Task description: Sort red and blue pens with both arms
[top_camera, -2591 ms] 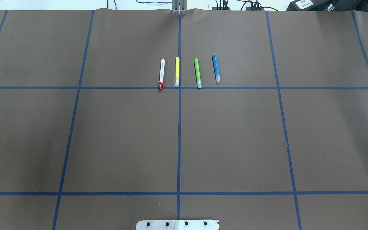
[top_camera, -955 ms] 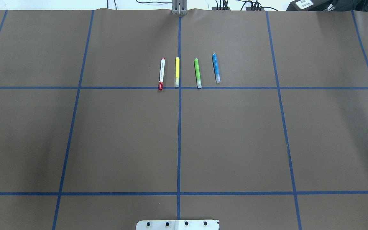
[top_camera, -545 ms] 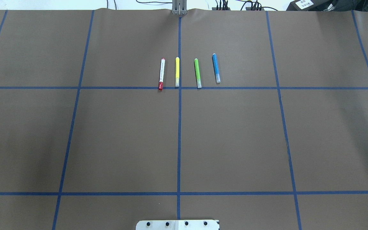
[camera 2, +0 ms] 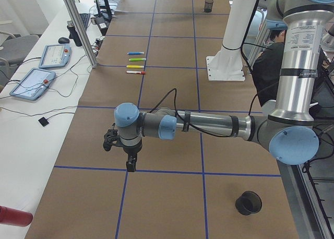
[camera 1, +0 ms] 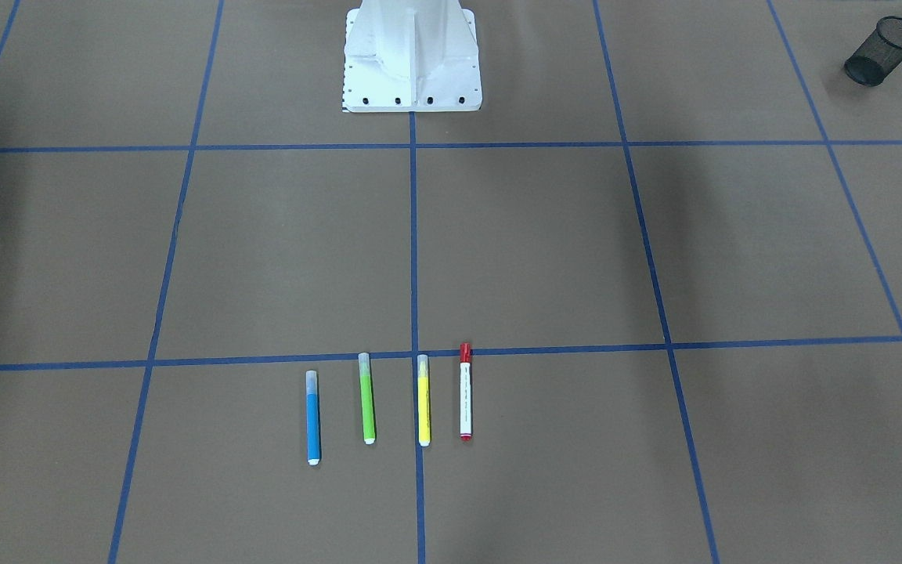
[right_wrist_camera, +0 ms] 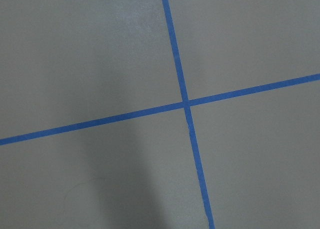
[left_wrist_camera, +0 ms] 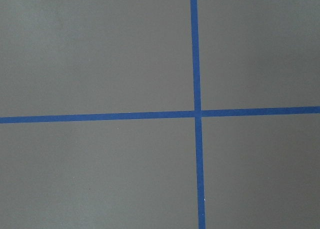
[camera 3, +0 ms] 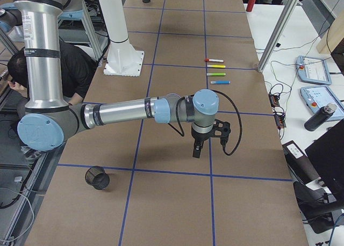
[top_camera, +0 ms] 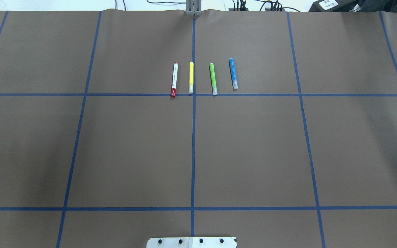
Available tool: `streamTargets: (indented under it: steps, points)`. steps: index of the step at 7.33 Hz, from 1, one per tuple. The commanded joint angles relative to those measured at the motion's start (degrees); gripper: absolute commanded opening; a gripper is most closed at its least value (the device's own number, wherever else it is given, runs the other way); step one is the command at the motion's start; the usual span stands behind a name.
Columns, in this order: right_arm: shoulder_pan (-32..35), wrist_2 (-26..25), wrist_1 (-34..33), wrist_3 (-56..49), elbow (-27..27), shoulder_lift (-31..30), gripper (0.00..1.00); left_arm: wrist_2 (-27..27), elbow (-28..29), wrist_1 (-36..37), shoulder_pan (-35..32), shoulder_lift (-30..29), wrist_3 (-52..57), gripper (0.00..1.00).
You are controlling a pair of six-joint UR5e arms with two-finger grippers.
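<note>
Both red pen (top_camera: 174, 80) and blue pen (top_camera: 233, 73) far from either end effector (camera 2: 130, 167) (camera 3: 196, 152), spread untellable.

Overhead and front cameras face each other across the table (top_camera: 253, 155); wrist cameras look straight down.

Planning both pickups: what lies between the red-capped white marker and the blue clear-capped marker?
Overhead view: a yellow clear-capped marker beside the red-capped white marker, then a green clear-capped marker beside the blue clear-capped marker.
</note>
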Motion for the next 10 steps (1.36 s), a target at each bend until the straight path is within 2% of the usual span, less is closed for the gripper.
streamTargets:
  steps: [1, 3, 4, 5, 7, 8, 10]
  points:
    - [-0.12, 0.03, 0.07, 0.15, 0.15, 0.41, 1.0, -0.38, -1.12, 0.5, 0.16, -2.17, -0.22, 1.0]
    - [-2.22, 0.38, -0.02, 0.32, 0.76, 2.16, 1.0, -0.56, -1.39, 0.07, 3.21, -6.3, -0.48, 1.0]
    - [-3.71, -0.41, -0.37, 0.15, -0.19, 5.56, 1.0, -0.47, -2.43, 0.24, 8.11, -6.84, -0.65, 1.0]
    - [-4.94, 0.02, -0.63, 0.23, -0.2, 7.86, 1.0, -0.13, -2.01, 0.07, 11.29, -11.03, -6.92, 1.0]
    - [-8.8, 0.99, 0.93, 2.94, -1.34, 9.47, 1.0, 0.05, -0.52, 0.68, 17.8, -18.06, -9.79, 1.0]
    - [-9.78, 1.17, 5.12, 3.31, -1.61, 9.2, 1.0, 0.14, 2.45, 1.2, 20.87, -21.58, -12.76, 1.0]
    - [-13.55, 0.64, 6.57, 3.31, -1.17, 9.37, 1.0, 0.23, 7.74, 3.13, 23.18, -29.75, -14.88, 1.0]
